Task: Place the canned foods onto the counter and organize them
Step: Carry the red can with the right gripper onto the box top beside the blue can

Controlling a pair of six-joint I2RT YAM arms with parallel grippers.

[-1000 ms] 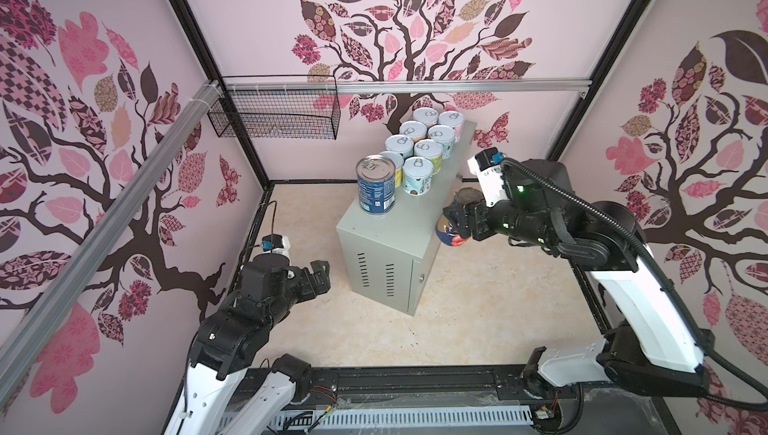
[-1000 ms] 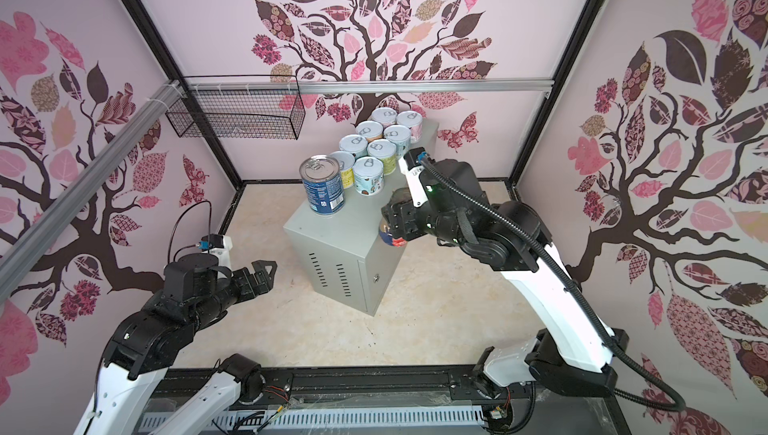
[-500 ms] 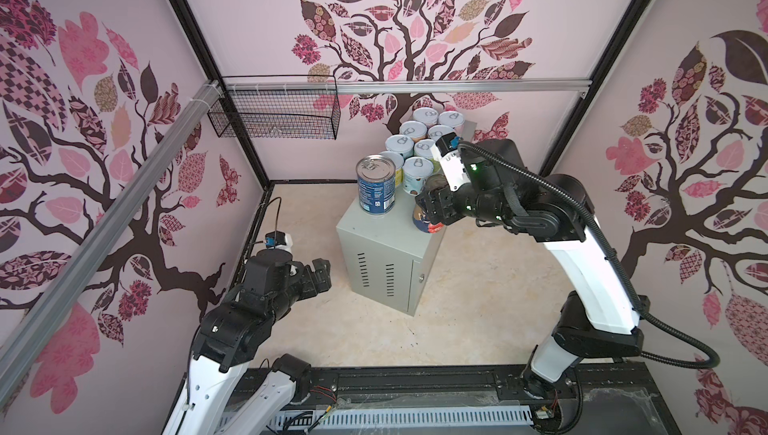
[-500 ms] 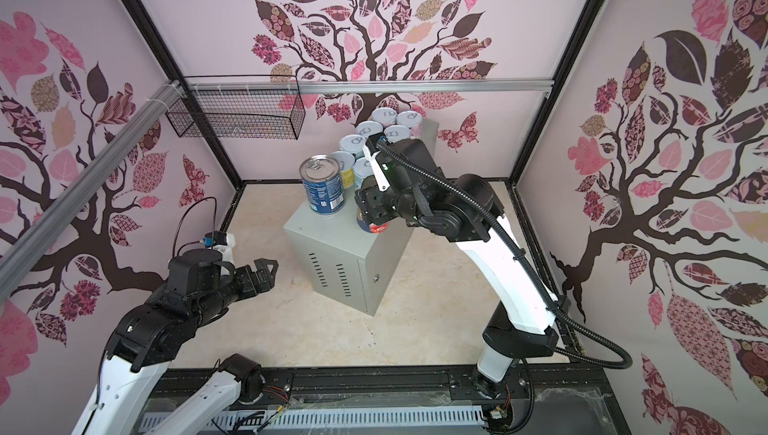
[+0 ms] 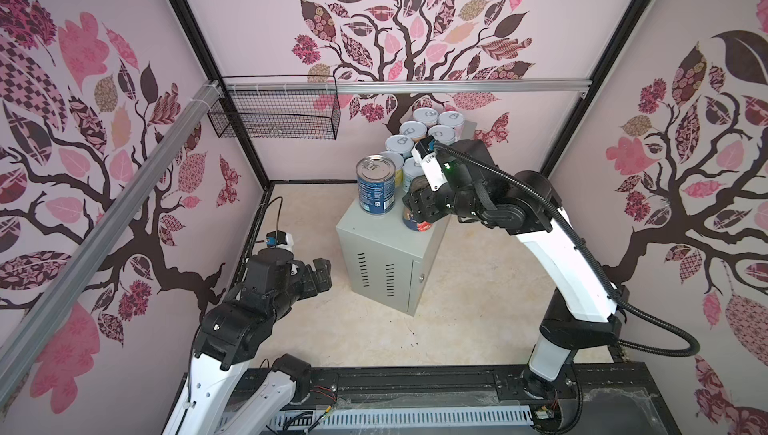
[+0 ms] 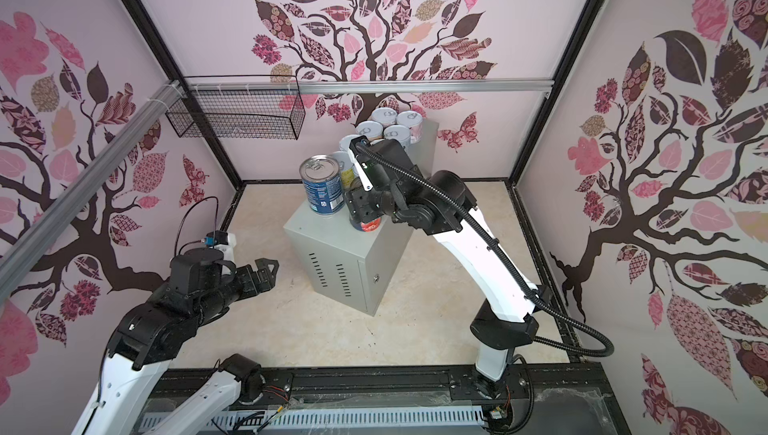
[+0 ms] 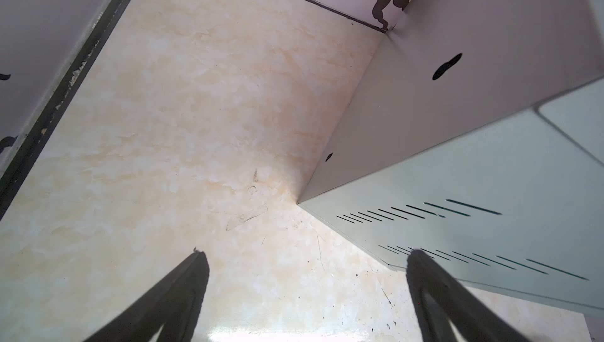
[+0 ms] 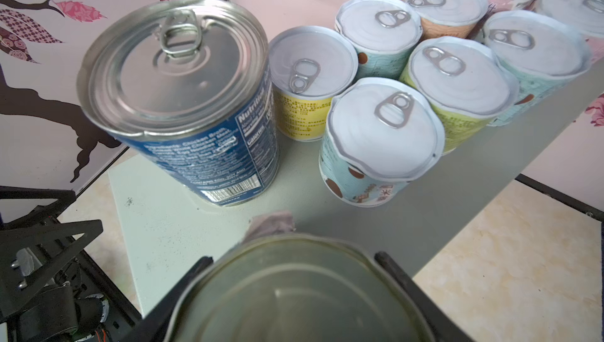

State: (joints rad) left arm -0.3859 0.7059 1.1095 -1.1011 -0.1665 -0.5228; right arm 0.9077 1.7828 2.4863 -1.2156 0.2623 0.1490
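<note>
Eight short pull-tab cans [image 8: 385, 128] stand packed together on the grey tabletop [image 5: 382, 231], directly behind the tall blue can [image 5: 376, 185]. Your right tool [image 5: 417, 210] is clamped on the dark tomato can [image 5: 417, 223], held upright just right of the blue can at the tabletop's near end; you cannot tell whether its base touches the top. Your left tool [image 5: 320, 273] hangs low, in front and to the left of the blue can, with its jaws spread wide and nothing between them.
</note>
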